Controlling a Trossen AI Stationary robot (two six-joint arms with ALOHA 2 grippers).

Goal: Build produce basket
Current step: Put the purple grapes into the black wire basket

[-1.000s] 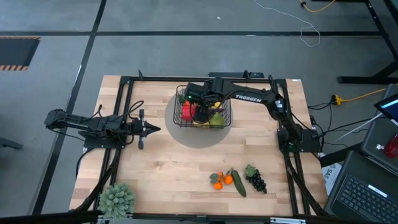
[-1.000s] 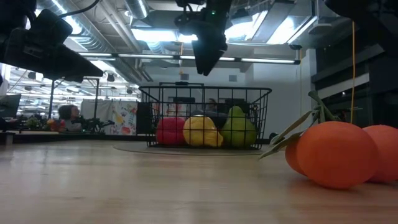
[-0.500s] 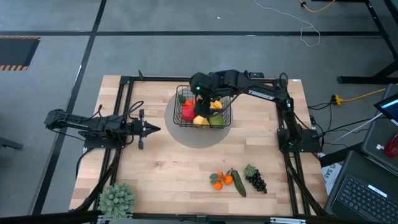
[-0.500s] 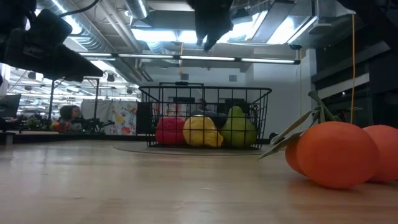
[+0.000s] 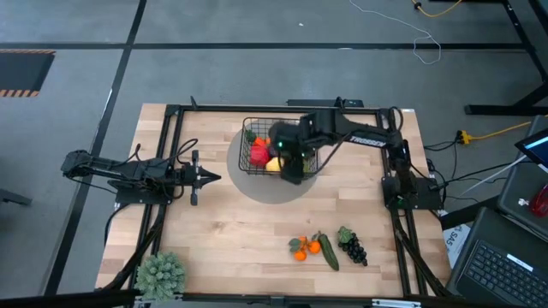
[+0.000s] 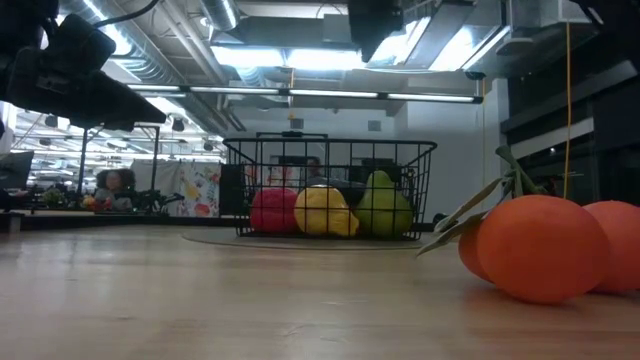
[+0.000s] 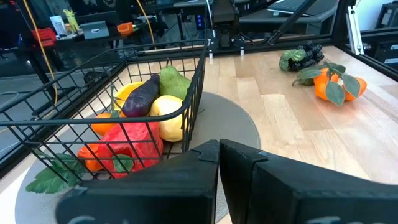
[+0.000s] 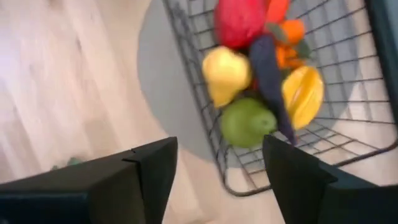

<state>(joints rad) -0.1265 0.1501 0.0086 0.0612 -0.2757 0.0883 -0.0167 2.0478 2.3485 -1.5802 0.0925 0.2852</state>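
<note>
The black wire basket (image 5: 257,147) stands on a grey round mat (image 5: 257,186) at the table's far middle. It holds a red pepper (image 8: 239,18), a lemon (image 8: 227,71), a green fruit (image 8: 249,121), a yellow starfruit (image 8: 303,93), a purple eggplant (image 8: 270,71) and something orange. My right gripper (image 5: 292,164) hovers open and empty above the basket's near rim (image 8: 217,174). My left gripper (image 5: 211,178) waits shut left of the mat, level above the table (image 7: 219,163). Oranges (image 5: 303,248), a cucumber (image 5: 330,255) and dark grapes (image 5: 353,249) lie on the table's near right.
A bushy grey-green plant (image 5: 161,274) sits at the table's near left corner. A black frame (image 5: 171,154) runs along the table's edges. Bare wood lies between the mat and the loose produce. In the low view the oranges (image 6: 545,248) lie close on the right.
My right gripper has risen from just over the basket's middle and swung toward the table's near edge and a little right, ending above the basket's near rim. The fruits in the basket and on the table have stayed put.
</note>
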